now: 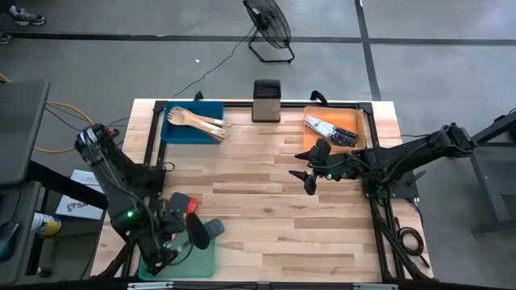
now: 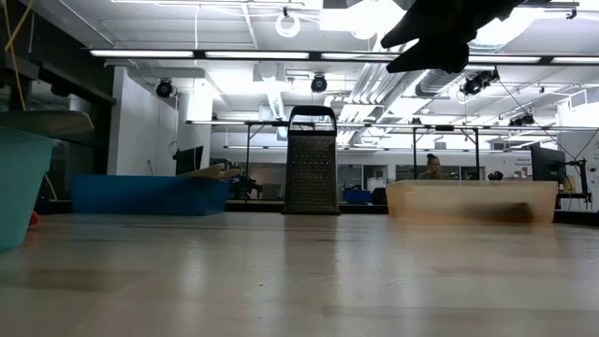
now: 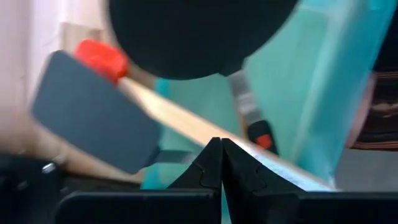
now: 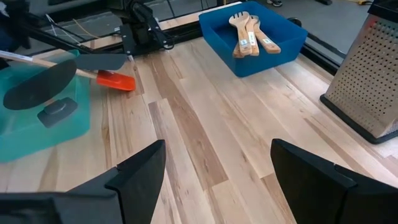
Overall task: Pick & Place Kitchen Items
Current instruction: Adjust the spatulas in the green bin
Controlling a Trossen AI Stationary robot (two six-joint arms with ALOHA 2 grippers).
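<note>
Moving my left tool at the green tray, fingers pressed together on nothing, beside spatulas. Wooden spoons fill the blue tray; my right tool hangs mid-bench, fingers spread, knives behind.

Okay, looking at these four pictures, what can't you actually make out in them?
- Green tray, high view: the left arm covers part of it, so its full contents are hidden.
- Left gripper, left wrist view: shut; a dark blurred shape hides what is ahead.
- Orange tray, low view: its wall hides the knives.
- Right gripper, low view: open, only a silhouette cut off by the top edge.
</note>
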